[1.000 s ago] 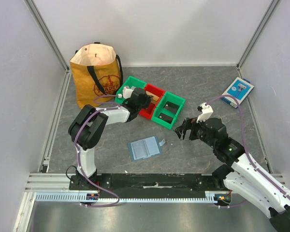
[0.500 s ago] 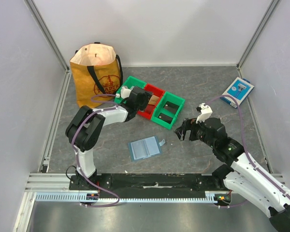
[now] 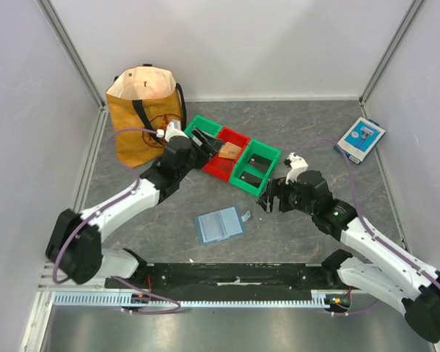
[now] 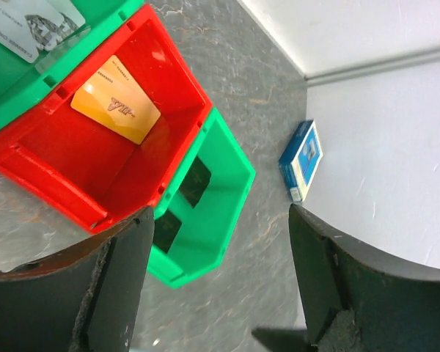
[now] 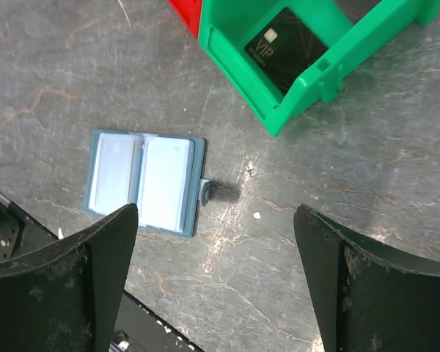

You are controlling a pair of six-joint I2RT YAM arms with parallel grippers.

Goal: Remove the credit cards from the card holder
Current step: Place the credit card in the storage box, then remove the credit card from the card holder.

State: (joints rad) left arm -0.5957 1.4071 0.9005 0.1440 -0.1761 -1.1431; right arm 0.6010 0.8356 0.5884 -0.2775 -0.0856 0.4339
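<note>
The card holder (image 3: 220, 224) lies open and flat on the table, with its snap tab to the right. It also shows in the right wrist view, card holder (image 5: 143, 182), with pale blue pockets; I cannot tell whether they hold cards. One orange credit card (image 4: 116, 99) lies in the red bin (image 3: 218, 168). Pale cards (image 4: 29, 22) lie in the left green bin, and two black cards lie in the right green bin. My left gripper (image 3: 200, 141) hangs open over the red bin, holding nothing. My right gripper (image 3: 270, 199) is open above bare table, right of the holder.
Three bins stand in a row: green (image 3: 198, 126), red, green (image 3: 243, 179). A tan tote bag (image 3: 145, 114) stands at the back left. A blue-and-white box (image 3: 361, 138) lies at the back right. Grey walls close off three sides.
My left gripper opened and drew back slightly to the left above the red bin, and the arm stretched out lower. My right gripper shifted a little left toward the holder.
</note>
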